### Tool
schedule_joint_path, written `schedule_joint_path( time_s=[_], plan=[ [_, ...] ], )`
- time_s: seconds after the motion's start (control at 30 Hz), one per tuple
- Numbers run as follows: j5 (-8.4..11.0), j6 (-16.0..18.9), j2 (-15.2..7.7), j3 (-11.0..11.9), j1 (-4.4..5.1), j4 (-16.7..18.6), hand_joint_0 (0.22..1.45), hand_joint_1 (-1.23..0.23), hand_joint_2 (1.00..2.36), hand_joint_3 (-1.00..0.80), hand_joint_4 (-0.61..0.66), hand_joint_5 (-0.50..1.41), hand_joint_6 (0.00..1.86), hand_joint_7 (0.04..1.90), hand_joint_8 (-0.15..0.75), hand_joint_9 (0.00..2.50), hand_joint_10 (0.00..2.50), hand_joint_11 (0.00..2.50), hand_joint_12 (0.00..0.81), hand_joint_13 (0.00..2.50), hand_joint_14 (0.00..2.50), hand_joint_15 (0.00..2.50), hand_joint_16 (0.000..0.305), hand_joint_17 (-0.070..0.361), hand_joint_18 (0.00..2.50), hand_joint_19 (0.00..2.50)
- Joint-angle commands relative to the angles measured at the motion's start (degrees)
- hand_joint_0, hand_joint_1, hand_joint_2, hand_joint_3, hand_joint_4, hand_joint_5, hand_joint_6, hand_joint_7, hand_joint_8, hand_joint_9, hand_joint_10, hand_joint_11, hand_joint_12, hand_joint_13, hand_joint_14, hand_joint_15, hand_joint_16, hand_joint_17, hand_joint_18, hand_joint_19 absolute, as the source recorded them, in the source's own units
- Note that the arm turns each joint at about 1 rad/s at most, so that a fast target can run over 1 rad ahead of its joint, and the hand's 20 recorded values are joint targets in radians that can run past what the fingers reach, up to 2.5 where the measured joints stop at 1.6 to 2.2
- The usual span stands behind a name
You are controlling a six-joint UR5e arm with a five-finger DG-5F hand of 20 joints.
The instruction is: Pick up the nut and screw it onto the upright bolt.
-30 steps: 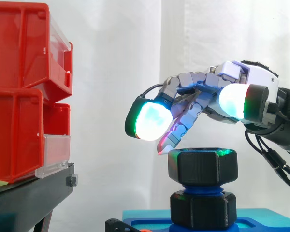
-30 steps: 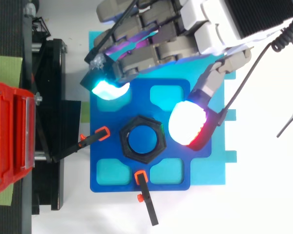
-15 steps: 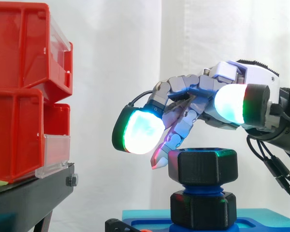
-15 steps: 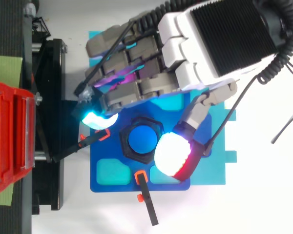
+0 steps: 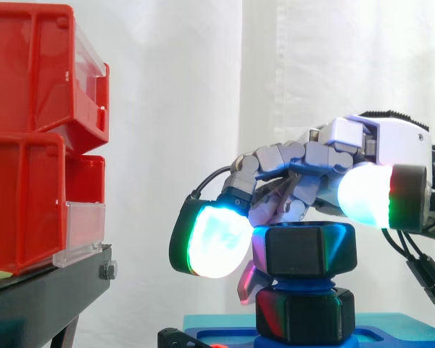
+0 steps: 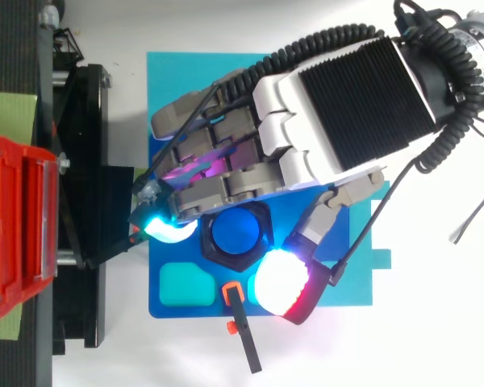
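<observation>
One hand (image 5: 380, 141) in shot, entering from the right in side view; it sits over and round the nut (image 5: 304, 250). Fingers curled down, grip half open about the nut. Cyan-white pad (image 5: 212, 243) lies against the nut's left face in side view; thumb pad (image 5: 366, 197), white w/ green-red rim, overlaps its upper right corner; a magenta-lit finger (image 5: 250, 283) reaches down at the nut's lower left. Top view: cyan pad just left of the nut; thumb pad, white-red there, at its lower right edge; other fingers cover its upper rim. How firmly the pads bear on it: cannot tell.

Nut: black, hexagonal, level; sits on the upright blue bolt (image 6: 235, 232), approx. at its top; bolt end shows as a blue disc inside the nut's ring from above. Blue thread visible below the nut, between it and a second black hex piece (image 5: 301, 315) lower on the same bolt; the two apart, not touching.

Bolt stands mid blue fixture plate (image 6: 194, 311) w/ teal pockets; plate rests on a teal base sheet (image 6: 177, 76). Two black clamp arms w/ orange tips: one (image 6: 238, 318) below the nut; the other (image 6: 105, 251) at left, tip mostly hidden by the cyan pad.

Red bins (image 5: 29, 138) stacked at left on a black stand (image 5: 51, 290), well apart from the hand; white curtain (image 5: 167, 87) behind.
</observation>
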Motion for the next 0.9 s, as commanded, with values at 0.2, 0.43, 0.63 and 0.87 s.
schedule_joint_path(
  time_s=[0.2, 0.43, 0.63, 0.87],
  plan=[
    [-0.08, -0.4, 0.0, -1.2, 0.04, 1.0, 0.49, -0.22, 1.00, -0.50, 0.21, -0.04, 0.50, 0.95, 0.211, 1.16, 0.00, 0.00, 0.165, 0.83, 0.00, 0.00, 0.020, 0.046, 0.60, 0.10],
    [-0.17, -0.3, 0.0, -1.2, -0.49, 1.0, 0.50, -0.23, 1.00, -0.50, 0.22, -0.04, 0.50, 1.00, 0.217, 1.16, 0.00, 0.00, 0.167, 0.84, 0.00, 0.00, 0.020, 0.045, 0.63, 0.11],
    [-0.96, -0.2, 0.0, -1.1, -0.93, 2.1, 0.48, -0.20, 1.00, -0.50, 0.21, -0.03, 0.50, 1.04, 0.221, 1.17, 0.00, 0.00, 0.173, 0.85, 0.00, 0.00, 0.022, 0.049, 0.64, 0.12],
    [-2.45, -0.3, 0.0, -1.2, -2.16, 4.2, 0.47, -0.18, 1.00, -0.50, 0.20, -0.02, 0.51, 1.12, 0.225, 1.17, 0.00, 0.00, 0.177, 0.85, 0.00, 0.00, 0.023, 0.051, 0.65, 0.13]
  ],
)
